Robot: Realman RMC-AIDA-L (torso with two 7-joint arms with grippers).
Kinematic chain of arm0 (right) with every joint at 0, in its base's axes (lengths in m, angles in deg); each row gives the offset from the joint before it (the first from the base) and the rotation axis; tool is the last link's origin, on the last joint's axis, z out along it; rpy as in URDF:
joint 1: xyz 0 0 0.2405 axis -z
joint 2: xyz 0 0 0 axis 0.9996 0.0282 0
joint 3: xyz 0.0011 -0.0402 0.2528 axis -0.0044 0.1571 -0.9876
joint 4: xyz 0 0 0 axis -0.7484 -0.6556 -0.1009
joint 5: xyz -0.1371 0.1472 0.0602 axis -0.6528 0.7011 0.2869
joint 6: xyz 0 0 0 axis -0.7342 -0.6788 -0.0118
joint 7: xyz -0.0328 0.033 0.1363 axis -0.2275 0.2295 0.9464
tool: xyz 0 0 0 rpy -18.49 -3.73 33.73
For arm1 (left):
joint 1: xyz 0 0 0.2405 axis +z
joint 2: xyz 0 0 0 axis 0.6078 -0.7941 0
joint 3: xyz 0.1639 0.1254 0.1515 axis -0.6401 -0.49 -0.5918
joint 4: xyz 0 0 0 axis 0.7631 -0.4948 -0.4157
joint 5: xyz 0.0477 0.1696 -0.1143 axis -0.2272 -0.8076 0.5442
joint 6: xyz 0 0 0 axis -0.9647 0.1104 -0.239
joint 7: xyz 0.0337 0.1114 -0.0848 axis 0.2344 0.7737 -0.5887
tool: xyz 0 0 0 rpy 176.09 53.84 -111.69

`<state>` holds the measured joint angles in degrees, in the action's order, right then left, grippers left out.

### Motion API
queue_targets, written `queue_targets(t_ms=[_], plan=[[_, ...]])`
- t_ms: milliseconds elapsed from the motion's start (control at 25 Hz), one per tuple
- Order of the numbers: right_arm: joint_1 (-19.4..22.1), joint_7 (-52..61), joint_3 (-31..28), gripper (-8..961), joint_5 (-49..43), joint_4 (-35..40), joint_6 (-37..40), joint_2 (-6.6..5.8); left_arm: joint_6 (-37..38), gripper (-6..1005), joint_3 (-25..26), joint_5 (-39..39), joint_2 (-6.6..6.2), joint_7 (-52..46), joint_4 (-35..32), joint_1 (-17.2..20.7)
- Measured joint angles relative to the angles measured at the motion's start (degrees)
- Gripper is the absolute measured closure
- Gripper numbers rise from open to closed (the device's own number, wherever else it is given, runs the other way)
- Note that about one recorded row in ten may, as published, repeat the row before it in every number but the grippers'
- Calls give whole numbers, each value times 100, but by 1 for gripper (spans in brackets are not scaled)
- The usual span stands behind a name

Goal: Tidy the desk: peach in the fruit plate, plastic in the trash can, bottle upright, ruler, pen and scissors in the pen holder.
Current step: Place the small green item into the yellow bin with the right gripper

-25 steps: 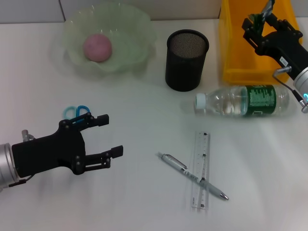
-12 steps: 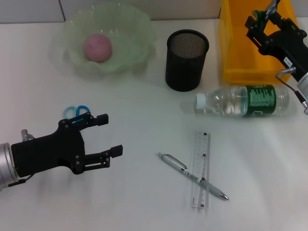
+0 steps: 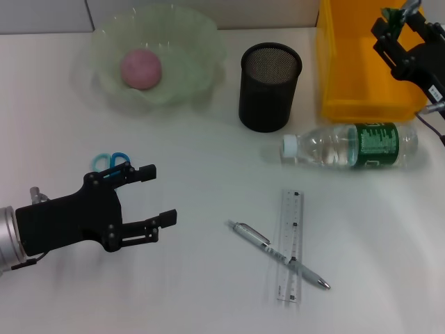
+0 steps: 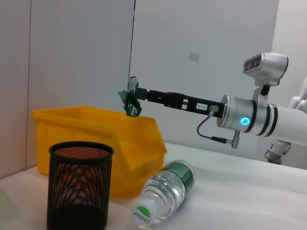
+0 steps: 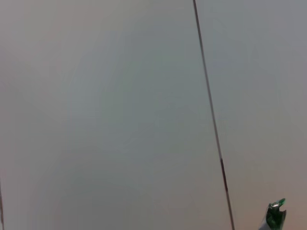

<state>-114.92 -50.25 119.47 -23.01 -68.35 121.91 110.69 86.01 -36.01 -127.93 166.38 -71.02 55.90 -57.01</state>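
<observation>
- Left gripper [image 3: 158, 195], black fingers spread and holding nothing, hovers low beside the blue-handled scissors [image 3: 109, 161].
- Pink peach [image 3: 141, 68] sits in the pale green wavy fruit plate [image 3: 201, 42].
- Black mesh pen holder [image 3: 270, 87] stands upright; clear plastic bottle [image 3: 351, 145] lies sideways.
- Silver pen [image 3: 278, 255] lies across the clear ruler [image 3: 290, 245].
- Right gripper [image 4: 130, 101] pinches crumpled green plastic [image 4: 129, 98] above the yellow trash bin [image 3: 348, 62].
</observation>
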Motion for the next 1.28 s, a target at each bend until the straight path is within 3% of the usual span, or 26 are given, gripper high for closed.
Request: queue_targets(t_ms=[280,880,1080,1280], plan=[[-165,335,456,262,-13,-63,-908,-8,32,154,0,-6,9,16,-9,0],[26,517,460,262,-72,72,-552,-33,77,154,0,-5,4,46,-18,37],[235,789,418,263,-194,325,-387,-92,136,154,0,-5,-6,46,-18,48],[443,815,390,261,-309,613,-453,-73,149,154,-1,-5,-12,46,-18,51]])
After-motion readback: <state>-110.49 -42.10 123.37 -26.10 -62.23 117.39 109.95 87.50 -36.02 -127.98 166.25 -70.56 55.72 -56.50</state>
